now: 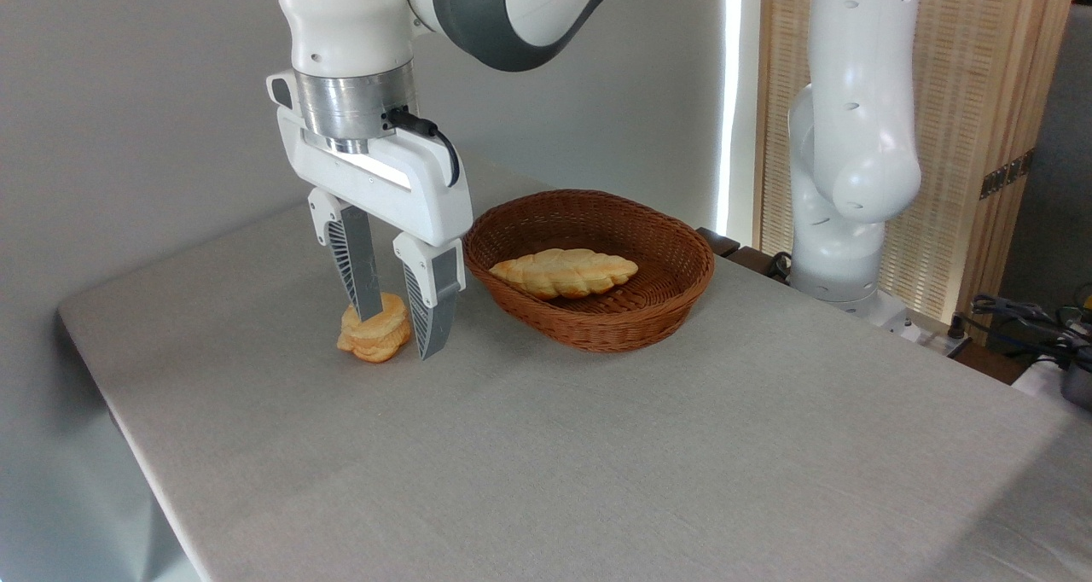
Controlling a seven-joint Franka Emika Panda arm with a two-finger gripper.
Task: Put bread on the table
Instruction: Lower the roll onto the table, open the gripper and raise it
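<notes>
Bread on cloth, gripper open above it.

The gripper (397, 330) points straight down, its fingers (354, 262) spread apart and clamping nothing. The bread (375, 336) sits on the table (597, 462) close to the left finger in view; whether it touches is unclear. Right of the right finger, just beside it, a wicker basket (597, 322) holds a braided loaf (563, 273).

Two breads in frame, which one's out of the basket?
The small round bun, on the table by the gripper's jaws. The braided loaf lies in the basket.
</notes>
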